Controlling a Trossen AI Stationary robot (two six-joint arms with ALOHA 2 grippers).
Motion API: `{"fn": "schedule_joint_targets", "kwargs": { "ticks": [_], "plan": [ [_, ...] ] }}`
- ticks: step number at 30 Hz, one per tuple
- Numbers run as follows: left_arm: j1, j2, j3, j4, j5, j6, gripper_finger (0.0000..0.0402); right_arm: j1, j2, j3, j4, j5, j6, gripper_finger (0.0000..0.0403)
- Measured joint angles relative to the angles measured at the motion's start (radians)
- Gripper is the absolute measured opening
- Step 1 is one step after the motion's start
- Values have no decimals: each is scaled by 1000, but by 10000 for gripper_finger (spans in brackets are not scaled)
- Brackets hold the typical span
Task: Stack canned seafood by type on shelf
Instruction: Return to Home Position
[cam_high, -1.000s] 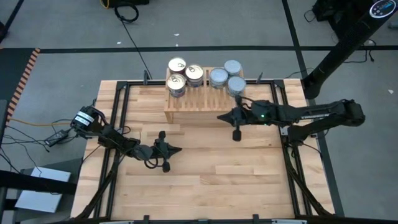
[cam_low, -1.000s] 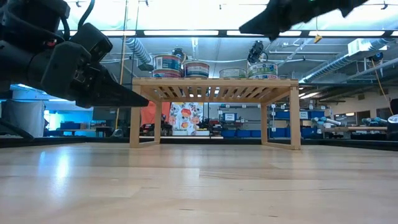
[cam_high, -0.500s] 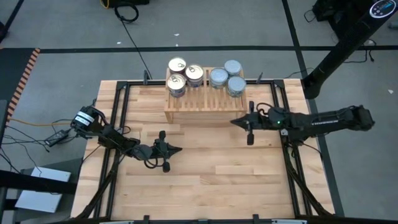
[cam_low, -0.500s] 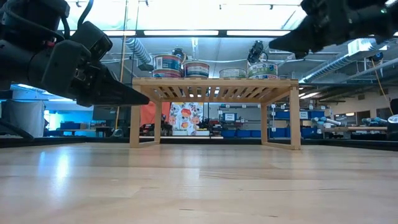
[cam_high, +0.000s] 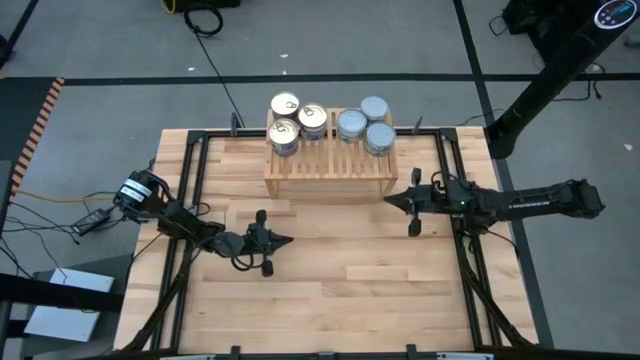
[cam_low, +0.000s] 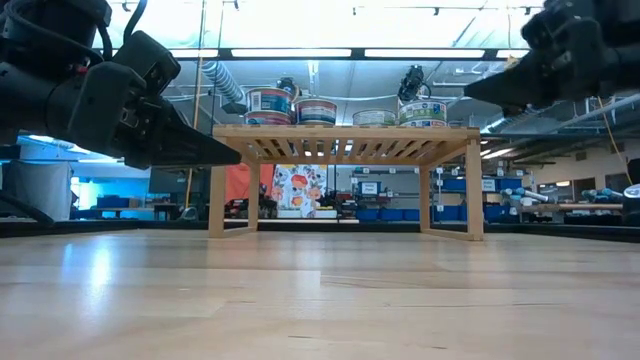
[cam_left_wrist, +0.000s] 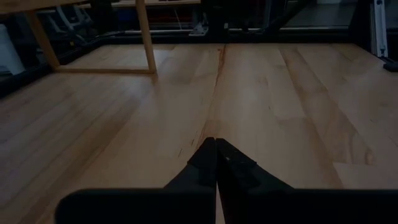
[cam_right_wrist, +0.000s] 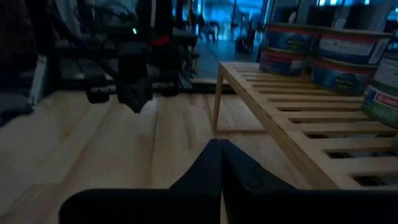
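Observation:
The light wooden shelf (cam_high: 327, 165) stands on its legs at the table's far middle. On its slatted top sit the tins of canned seafood, the gold-topped ones (cam_high: 285, 104) in stacks at its left end and the silver-topped ones (cam_high: 374, 108) at its right end. The low view shows the tins (cam_low: 268, 100) above the slats. My left gripper (cam_high: 288, 240) hovers shut over the table's left middle, pointing right, with nothing in it. My right gripper (cam_high: 388, 199) is shut near the shelf's near right corner, pointing left, also with nothing in it.
Black frame rails (cam_high: 190, 190) run along the table's sides and far edge. A dark slanted post (cam_high: 530, 95) rises beyond the far right corner. The plank tabletop (cam_high: 340, 290) stretches from the shelf to the near edge.
My right gripper has drawn back from in front of the shelf toward the table's right edge and sunk lower, staying shut. The tins and the shelf have not moved.

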Motion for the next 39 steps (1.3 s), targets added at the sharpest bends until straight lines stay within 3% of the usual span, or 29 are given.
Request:
{"fn": "schedule_joint_targets", "kwargs": {
  "ticks": [9,23,33,39],
  "plan": [
    [0,0,0,1,0,1,5,-44,-229,-153,46,-97,27,3],
    [1,-24,0,37,89,57,5,-65,-520,-156,-296,-73,74,1],
    [34,-257,-132,34,140,79,5,-65,-563,-156,-302,-74,61,2],
    [141,-408,-241,25,315,39,2,-65,-562,-156,-302,-73,60,2]
  ]
}}
